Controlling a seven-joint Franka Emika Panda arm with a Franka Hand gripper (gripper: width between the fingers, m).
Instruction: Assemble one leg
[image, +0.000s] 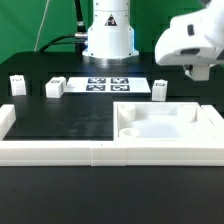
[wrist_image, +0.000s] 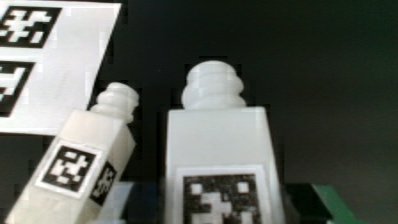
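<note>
A large white square panel with corner holes is laid at the exterior view's right, against a white fence. Behind it lies the marker board, printed with black-and-white square tags. A far-left leg, a second leg and a right leg are lying flat along that row. In the wrist view an upright leg with a tagged face is seen beside a tilted leg. The gripper is held raised; it is clenched on a leg.

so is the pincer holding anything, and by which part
yes, a leg, by its tagged part: it looms close in the wrist view, between the pincer's fingers
</note>
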